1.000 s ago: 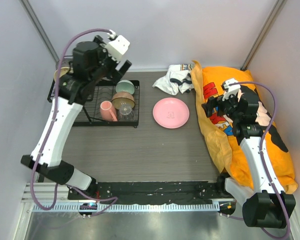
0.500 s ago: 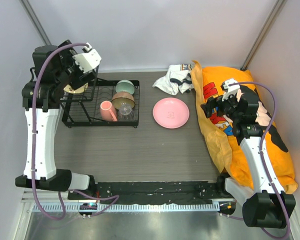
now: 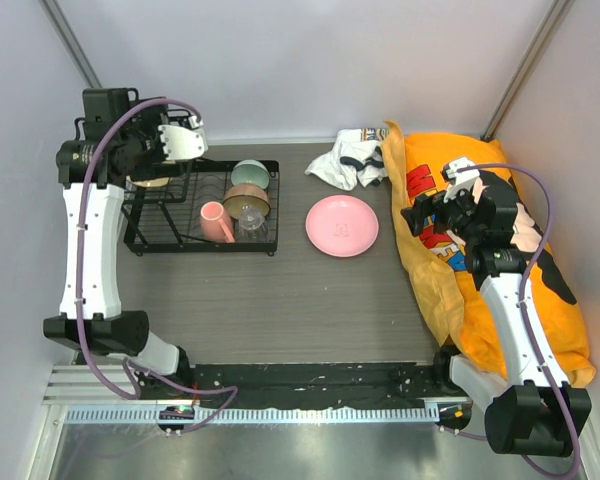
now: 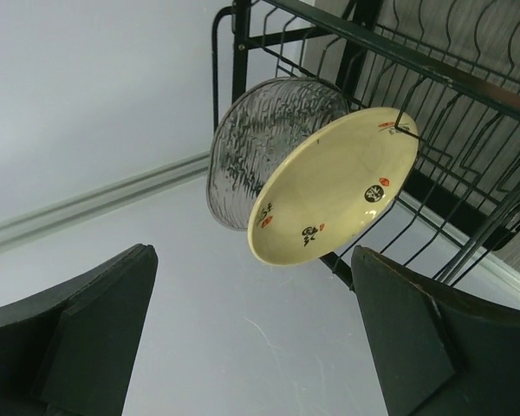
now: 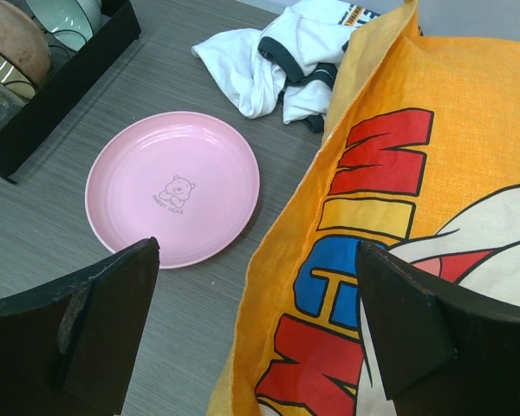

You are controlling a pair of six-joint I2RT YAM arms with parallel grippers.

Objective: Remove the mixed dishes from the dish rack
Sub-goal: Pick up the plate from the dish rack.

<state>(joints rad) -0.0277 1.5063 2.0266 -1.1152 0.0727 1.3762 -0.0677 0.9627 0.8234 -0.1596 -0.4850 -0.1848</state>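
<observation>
Dish (image 4: 334, 186) beyond left claw (image 4: 251, 277) (apart)

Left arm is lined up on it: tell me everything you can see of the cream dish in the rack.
The cream dish is shallow and round, glossy like glazed ceramic, with small red and dark marks spaced around its inner face. It stands tilted on edge at the end of the black wire dish rack, its upper rim resting against a wire. Just behind it leans a grey ribbed plate, seemingly glass; whether the two touch is unclear. No chips or residue show.
</observation>
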